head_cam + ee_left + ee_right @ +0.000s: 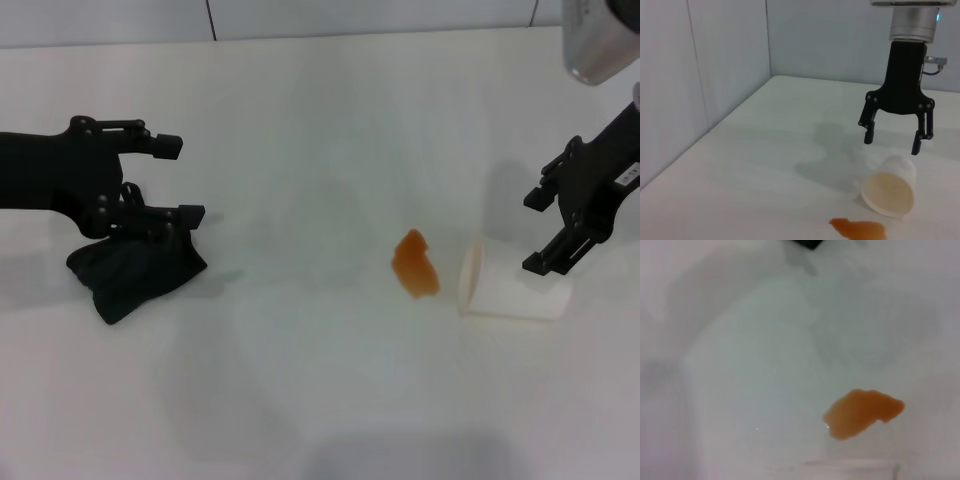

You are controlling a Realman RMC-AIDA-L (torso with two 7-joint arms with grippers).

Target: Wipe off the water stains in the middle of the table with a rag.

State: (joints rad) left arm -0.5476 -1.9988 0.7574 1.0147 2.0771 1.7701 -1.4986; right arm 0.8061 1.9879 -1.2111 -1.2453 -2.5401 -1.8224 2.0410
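I am looking down on a broad, smooth white table (320,120). My left gripper (178,180), a black two-fingered claw, is hovering at the table's left side with its fingers spread apart, directly over a small, soft, crumpled black rag (135,272). The lower finger is overlapping the rag's top edge in my view; whether it is touching the cloth I cannot tell.

The water stains (414,265), a small orange-brown translucent blotch of irregular shape, are lying near the middle of the table, well apart from the rag and off to its right. The blotch's long axis is running roughly from back to front.

Just beside the blotch, on its right, a white paper cup (512,290) is lying on its side, mouth facing the stain. My right gripper (548,232) is hanging just above that cup, fingers open and holding nothing.

I am judging that the left arm, being the one at the rag, will have to close on it and then carry it rightward to the blotch.
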